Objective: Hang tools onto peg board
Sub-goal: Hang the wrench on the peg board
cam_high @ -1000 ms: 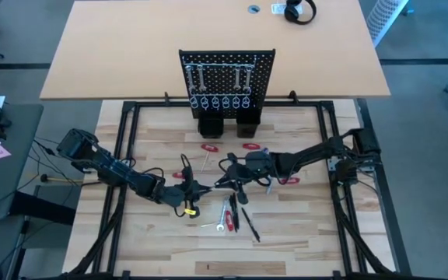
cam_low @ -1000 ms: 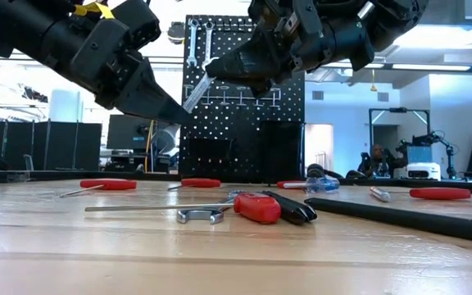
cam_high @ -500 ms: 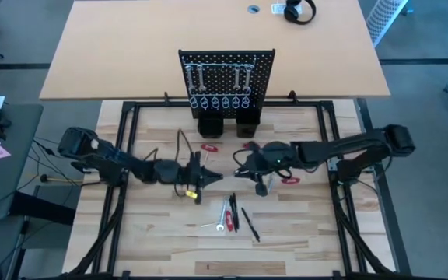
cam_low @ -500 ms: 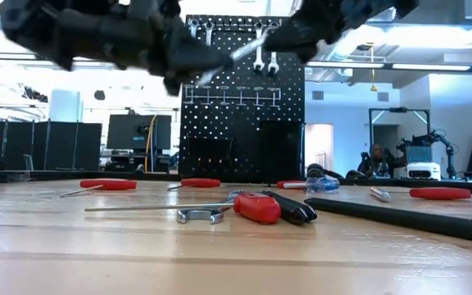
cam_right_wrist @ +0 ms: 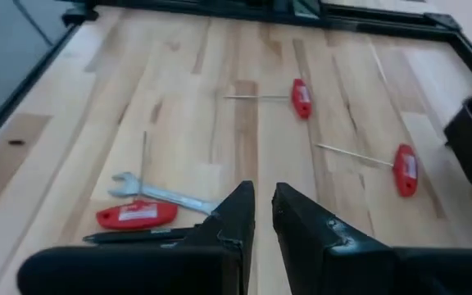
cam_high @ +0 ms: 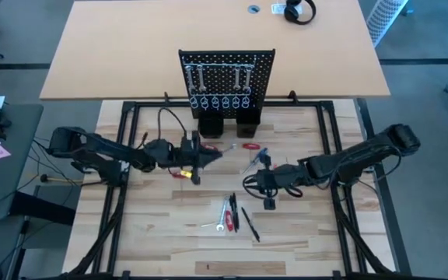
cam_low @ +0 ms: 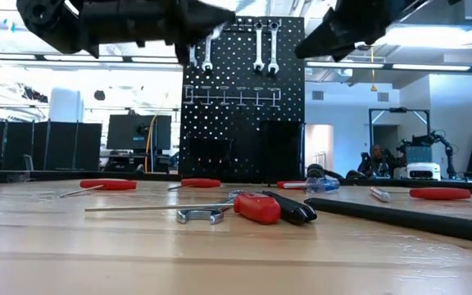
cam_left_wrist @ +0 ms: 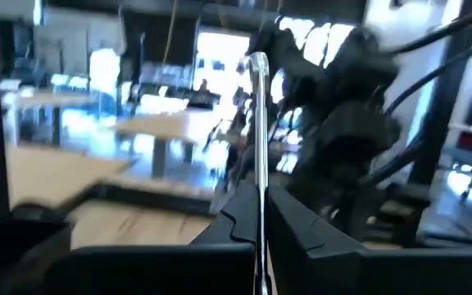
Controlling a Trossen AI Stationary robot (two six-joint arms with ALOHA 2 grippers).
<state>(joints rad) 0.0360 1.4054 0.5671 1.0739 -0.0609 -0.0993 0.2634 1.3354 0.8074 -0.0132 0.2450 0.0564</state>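
Observation:
My left gripper (cam_high: 211, 155) hovers above the table's middle, in front of the peg board (cam_high: 226, 78), and is shut on a silver wrench (cam_left_wrist: 259, 123). My right gripper (cam_high: 252, 184) hangs a little right of centre, its fingers (cam_right_wrist: 240, 209) narrowly open over bare wood with nothing between them. Silver wrenches (cam_low: 258, 45) hang by their ring ends on the peg board (cam_low: 244, 106). On the table lie red-handled tools (cam_high: 208, 146) (cam_right_wrist: 300, 97), a blue screwdriver (cam_high: 253, 159) and a silver wrench (cam_right_wrist: 158, 192). My left gripper pinches the wrench's shaft (cam_left_wrist: 260, 201) between its two fingers. The wrench runs along the fingers and sticks out past their tips, its head (cam_left_wrist: 258, 61) at the free end. The fingers are about level, pointing toward the table's right. The wrench is lifted clear of the table.
A cluster of a red handle, a silver wrench and thin black tools (cam_high: 233, 215) lies toward the near edge. Two black box holders (cam_high: 228, 127) stand at the board's foot. A black frame (cam_high: 329, 148) borders the wooden table. Behind it stands a tan desk (cam_high: 131, 47).
The wrench, held between both grippers a second ago, is now in my left gripper alone; my right gripper has let go. My left gripper has risen and gone toward the far edge and the peg board. My right gripper has drawn back toward the right and near edges.

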